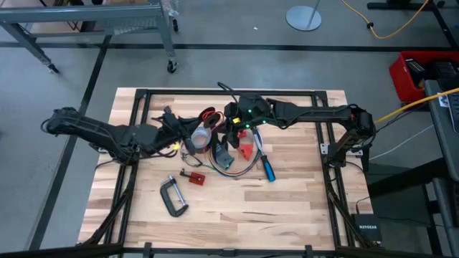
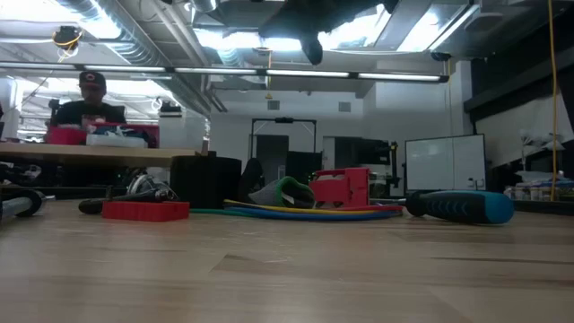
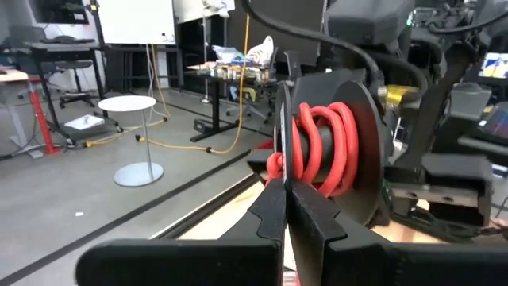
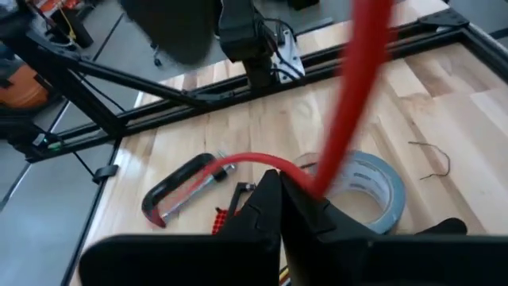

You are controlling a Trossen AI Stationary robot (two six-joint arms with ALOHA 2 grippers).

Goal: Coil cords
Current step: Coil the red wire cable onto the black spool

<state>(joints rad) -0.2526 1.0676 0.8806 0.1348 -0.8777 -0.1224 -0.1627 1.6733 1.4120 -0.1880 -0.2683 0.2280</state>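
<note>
The left [image 3: 287, 208] gripper pinches the rim of the black spool, the right [image 4: 279, 208] the red cord [image 4: 349, 103] above the tape roll [image 4: 373, 191].

two cords [image 1: 209, 115] [image 1: 233, 166], one tape roll [image 1: 200, 136], one screwdriver [image 1: 266, 166], one c-clamp [image 1: 173, 196], two small red blocks [image 1: 195, 176] [image 1: 246, 151].

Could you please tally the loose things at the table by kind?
Cords: 2, slim red-and-black cord, multicoloured cord loop
Grey tape roll: 1
Black metal C-clamp: 1
Blue-handled screwdriver: 1
Red plastic pieces: 2, small block, larger bracket
Total of these: 7
</note>
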